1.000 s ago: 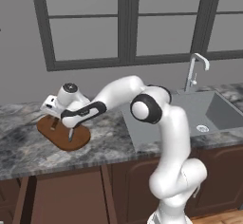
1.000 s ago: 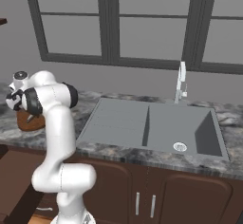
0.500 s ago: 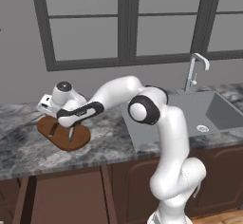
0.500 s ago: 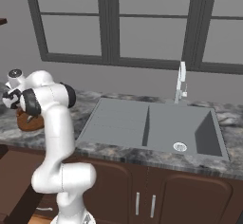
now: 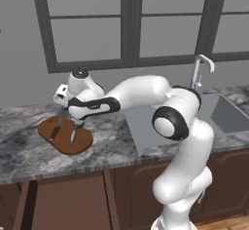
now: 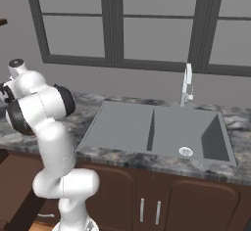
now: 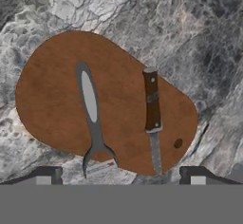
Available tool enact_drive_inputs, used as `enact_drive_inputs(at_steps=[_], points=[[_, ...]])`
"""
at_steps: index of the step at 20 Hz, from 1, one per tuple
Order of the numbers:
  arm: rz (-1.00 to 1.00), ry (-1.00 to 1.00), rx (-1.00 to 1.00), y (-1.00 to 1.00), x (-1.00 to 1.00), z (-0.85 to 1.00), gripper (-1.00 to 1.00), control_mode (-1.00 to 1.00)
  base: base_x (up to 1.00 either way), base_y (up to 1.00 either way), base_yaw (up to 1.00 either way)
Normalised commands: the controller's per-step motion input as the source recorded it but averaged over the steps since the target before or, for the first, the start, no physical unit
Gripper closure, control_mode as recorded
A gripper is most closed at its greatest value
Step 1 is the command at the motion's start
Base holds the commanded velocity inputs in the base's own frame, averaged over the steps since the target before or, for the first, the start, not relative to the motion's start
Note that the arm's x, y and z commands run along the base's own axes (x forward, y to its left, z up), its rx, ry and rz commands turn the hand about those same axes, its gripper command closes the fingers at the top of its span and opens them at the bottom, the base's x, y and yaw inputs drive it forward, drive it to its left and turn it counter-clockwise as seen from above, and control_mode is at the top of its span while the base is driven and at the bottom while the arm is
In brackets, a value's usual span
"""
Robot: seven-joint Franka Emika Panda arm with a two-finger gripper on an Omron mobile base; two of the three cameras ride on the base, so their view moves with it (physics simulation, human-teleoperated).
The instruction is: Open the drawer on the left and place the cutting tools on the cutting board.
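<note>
Hand view showed the fingers (image 7: 121, 173) spread and empty, above the board (image 7: 52, 90); peeler (image 7: 91, 111) and knife (image 7: 152, 111) lay on it, just ahead. Best to lift straight up, not brushing them.

Wall: plain grey, behind the pincer
Window (image 6: 147, 27): dark grey frame, several panes
Countertop (image 5: 29, 161): grey marble, beneath the pincer
Sink (image 6: 157, 127): grey double basin, far right
Faucet (image 6: 187, 84): silvery
Cabinets (image 6: 162, 200): dark brown

no readable text, labels, brands, numbers, signs
</note>
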Motion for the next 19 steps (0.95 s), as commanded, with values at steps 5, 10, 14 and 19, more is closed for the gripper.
enact_drive_inputs(at_steps=[5, 10, 14, 19], points=[[-0.27, -0.03, 0.09, -1.00, -0.93, 0.75, -1.00, -1.00, 0.00, 0.00, 0.00], [-0.76, -0.05, 0.19, -0.31, -0.27, 0.93, -1.00, -1.00, 0.00, 0.00, 0.00], [-0.99, -0.12, 0.03, 0.05, -0.05, 0.57, -1.00, -1.00, 0.00, 0.00, 0.00], [-1.00, 0.00, 0.00, 0.00, 0.00, 0.30, -1.00, -1.00, 0.00, 0.00, 0.00]])
